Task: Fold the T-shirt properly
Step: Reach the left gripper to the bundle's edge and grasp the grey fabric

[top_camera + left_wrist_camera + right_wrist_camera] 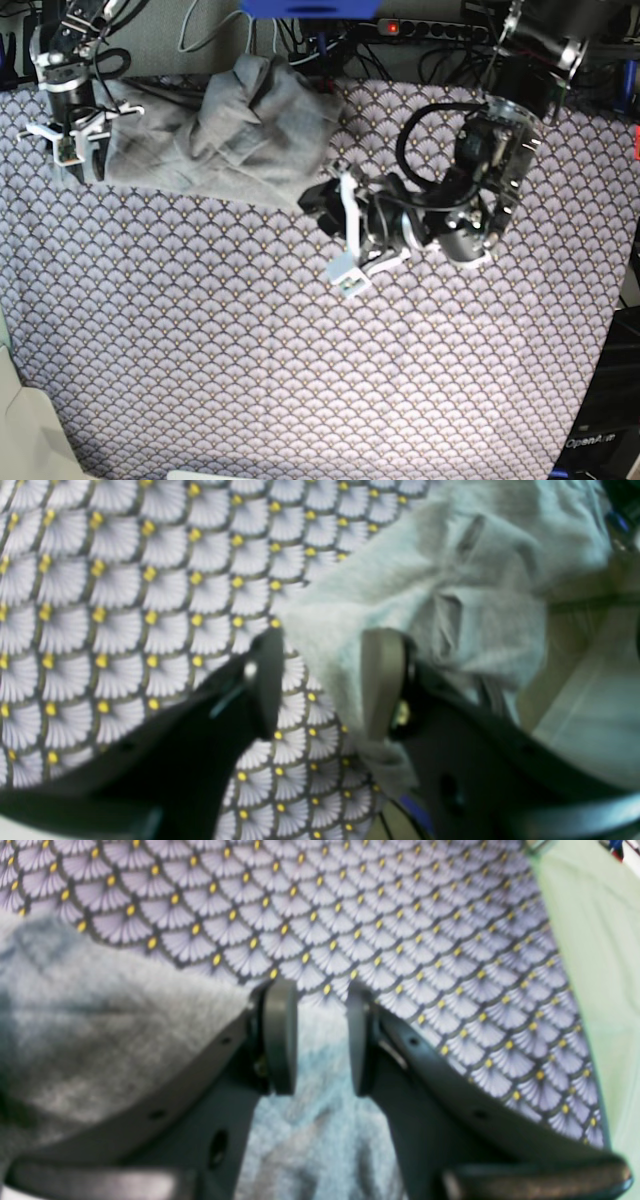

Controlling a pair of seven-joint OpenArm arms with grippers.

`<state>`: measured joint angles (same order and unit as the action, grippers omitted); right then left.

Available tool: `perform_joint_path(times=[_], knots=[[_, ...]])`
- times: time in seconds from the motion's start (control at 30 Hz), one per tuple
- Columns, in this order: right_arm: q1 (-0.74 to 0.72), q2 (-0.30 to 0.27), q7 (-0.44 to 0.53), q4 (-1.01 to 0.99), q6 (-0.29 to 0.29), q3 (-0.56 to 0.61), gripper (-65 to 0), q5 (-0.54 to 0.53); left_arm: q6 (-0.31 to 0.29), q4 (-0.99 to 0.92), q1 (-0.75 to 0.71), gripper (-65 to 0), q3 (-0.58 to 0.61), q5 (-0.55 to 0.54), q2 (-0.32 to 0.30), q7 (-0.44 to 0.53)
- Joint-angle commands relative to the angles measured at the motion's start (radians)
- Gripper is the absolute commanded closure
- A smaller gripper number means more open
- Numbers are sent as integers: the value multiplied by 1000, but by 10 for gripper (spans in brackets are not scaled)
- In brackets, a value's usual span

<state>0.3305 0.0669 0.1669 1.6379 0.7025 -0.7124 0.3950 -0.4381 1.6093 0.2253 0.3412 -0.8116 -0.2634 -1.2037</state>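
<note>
Lying crumpled on the patterned cloth (300, 380), the T-shirt (235, 125) sits released between both parted grippers, left (322, 682) and right (320, 1037); no legible writing.

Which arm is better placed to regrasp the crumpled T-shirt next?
Right, narrowly. The right tool stands open above the T-shirt fabric. The left tool, also open, sits at the shirt's edge, partly over patterned cloth.

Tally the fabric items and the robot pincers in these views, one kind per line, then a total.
T-shirt: 1
Patterned cloth: 1
Pincers: 2, left pincer and right pincer
Total: 4
</note>
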Motion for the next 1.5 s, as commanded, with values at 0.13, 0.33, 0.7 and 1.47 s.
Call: perform_joint_path(times=[0.13,0.33,0.7,1.47], knots=[[5,-8,29,18,-4,-3,-189,-15,-78,-105,46,-264,-44,-105,6,18],[6,-6,29,18,-4,-3,-188,-15,-86,-117,53,-458,-41,-180,9,18],[2,-5,32,3,-4,-3,-186,-15,-87,-160,56,-522,16,-231,102,-3],[-1,-2,29,3,-4,-2,-185,-20,-84,-304,96,-522,193,-239,155,-14]])
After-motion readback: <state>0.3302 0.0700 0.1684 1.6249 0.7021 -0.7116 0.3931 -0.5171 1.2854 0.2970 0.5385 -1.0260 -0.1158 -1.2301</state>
